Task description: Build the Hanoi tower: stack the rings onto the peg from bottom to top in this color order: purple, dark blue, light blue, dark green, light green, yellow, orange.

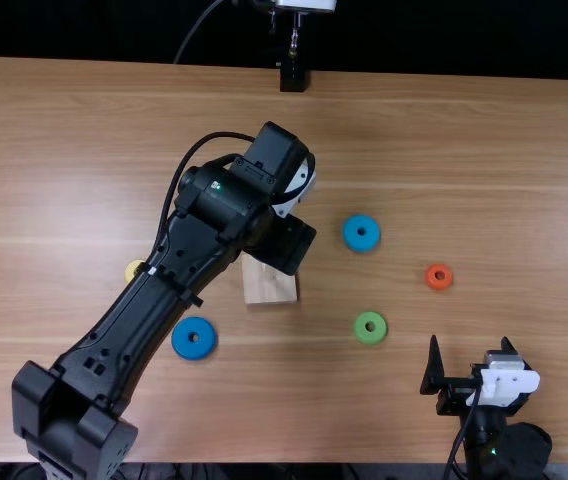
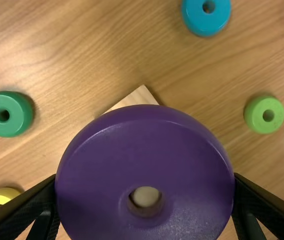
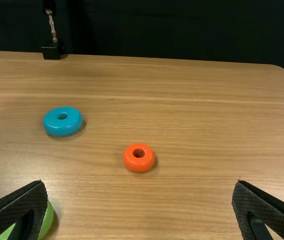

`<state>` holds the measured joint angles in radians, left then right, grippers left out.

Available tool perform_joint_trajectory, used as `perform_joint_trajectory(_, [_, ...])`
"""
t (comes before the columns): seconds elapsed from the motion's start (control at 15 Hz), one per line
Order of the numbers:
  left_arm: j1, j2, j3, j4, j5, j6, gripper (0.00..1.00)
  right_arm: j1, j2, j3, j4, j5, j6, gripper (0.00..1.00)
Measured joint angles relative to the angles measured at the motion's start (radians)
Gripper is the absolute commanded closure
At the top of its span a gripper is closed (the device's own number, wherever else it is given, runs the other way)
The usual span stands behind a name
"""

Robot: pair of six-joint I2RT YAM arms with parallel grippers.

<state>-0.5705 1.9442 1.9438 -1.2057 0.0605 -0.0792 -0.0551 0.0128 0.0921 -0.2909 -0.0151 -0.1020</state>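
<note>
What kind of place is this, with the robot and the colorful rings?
It looks like a robot lab or workshop, maybe: two black robot arms stand at a wooden table, with a dark backdrop behind it.

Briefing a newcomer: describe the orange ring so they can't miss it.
Top view: on the wooden table, go right from the pale block, past the light blue ring and light green ring. The orange ring lies flat, smaller than both.

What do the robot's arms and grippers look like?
Both are black. The left arm looks chunky, with a looping black cable and tiny green light. The right arm has a white part. The left gripper and right gripper have rough-looking black fingers.
</note>
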Motion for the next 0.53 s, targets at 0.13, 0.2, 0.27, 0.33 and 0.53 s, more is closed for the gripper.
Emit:
perform_joint_trajectory(0.13, [0.000, 0.005, 0.000, 0.000, 0.000, 0.000, 1.00, 0.000, 0.000, 0.000, 0.000, 0.000, 0.000, 0.00])
perform_joint_trajectory(0.2, [0.000, 0.005, 0.000, 0.000, 0.000, 0.000, 1.00, 0.000, 0.000, 0.000, 0.000, 0.000, 0.000, 0.00])
perform_joint_trajectory(0.27, [0.000, 0.005, 0.000, 0.000, -0.001, 0.000, 0.92, 0.000, 0.000, 0.000, 0.000, 0.000, 0.000, 0.00])
perform_joint_trajectory(0.33, [0.000, 0.005, 0.000, 0.000, 0.000, 0.000, 0.62, 0.000, 0.000, 0.000, 0.000, 0.000, 0.000, 0.00])
perform_joint_trajectory(0.53, [0.000, 0.006, 0.000, -0.028, 0.000, 0.000, 0.00, 0.000, 0.000, 0.000, 0.000, 0.000, -0.001, 0.00])
